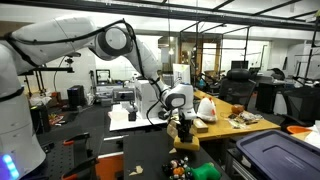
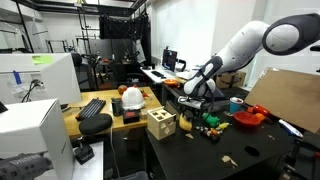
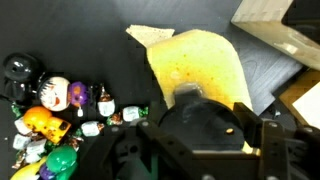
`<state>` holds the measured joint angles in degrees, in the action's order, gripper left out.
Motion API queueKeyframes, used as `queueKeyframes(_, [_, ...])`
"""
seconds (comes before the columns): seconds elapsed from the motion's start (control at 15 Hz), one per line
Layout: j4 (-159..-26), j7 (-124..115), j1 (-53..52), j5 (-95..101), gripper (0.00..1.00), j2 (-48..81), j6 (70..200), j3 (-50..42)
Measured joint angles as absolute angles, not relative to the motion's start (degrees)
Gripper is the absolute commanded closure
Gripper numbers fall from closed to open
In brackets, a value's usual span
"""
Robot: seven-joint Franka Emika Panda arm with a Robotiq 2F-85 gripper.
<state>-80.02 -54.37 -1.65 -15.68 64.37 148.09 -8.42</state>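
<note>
Over the black table [image 1: 150, 150], in an exterior view, the gripper [image 1: 181, 118] hangs low beside a heap of little toys [image 1: 195, 168]. From this side I can see a yellow thing between its jaws, but I cannot tell if they are pinching or loose. If the arm goes lower, it could bump the little toys and knock some off the edge, because they lie right beside it.

From across the room, in an exterior view, the gripper [image 2: 197, 100] is near the little toys [image 2: 210, 122]. A wooden box [image 2: 160, 123] is on one side and a red bowl [image 2: 247, 117] on the other. These things are close together, so a wide swing could hit the box or the bowl.

Up close, in the wrist view, the yellow flat thing [image 3: 195, 65] fills the middle, right in front of the gripper [image 3: 200, 125]. Its near edge goes under the gripper's dark body, so I cannot tell if it is grabbed or only touched. If it is held by just the edge, it could slip out or flop onto the little toys [image 3: 50, 110] beside it. It looks thick and spongy. It is bright yellow with small darker spots, rounded on one side, with a paler pointy scrap lying on the table by the far end. It is on or just over the dark table, near a wooden board [image 3: 270, 30].
</note>
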Motion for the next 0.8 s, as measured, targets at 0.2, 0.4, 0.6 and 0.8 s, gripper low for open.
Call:
queueKeyframes(0.2, [-76.04,-60.97,-2.72,-15.07,0.5,68.0,147.53,-11.06])
queueKeyframes(0.4, [-72.51,-67.01,-3.27,-13.49,0.5,71.01,145.11,-13.21])
queueKeyframes(0.6, [-69.55,-71.87,-3.2,-11.57,0.5,72.62,141.56,-14.69])
queueKeyframes(0.8, [-68.03,-75.61,-2.46,-9.73,0.5,73.31,137.84,-15.8])
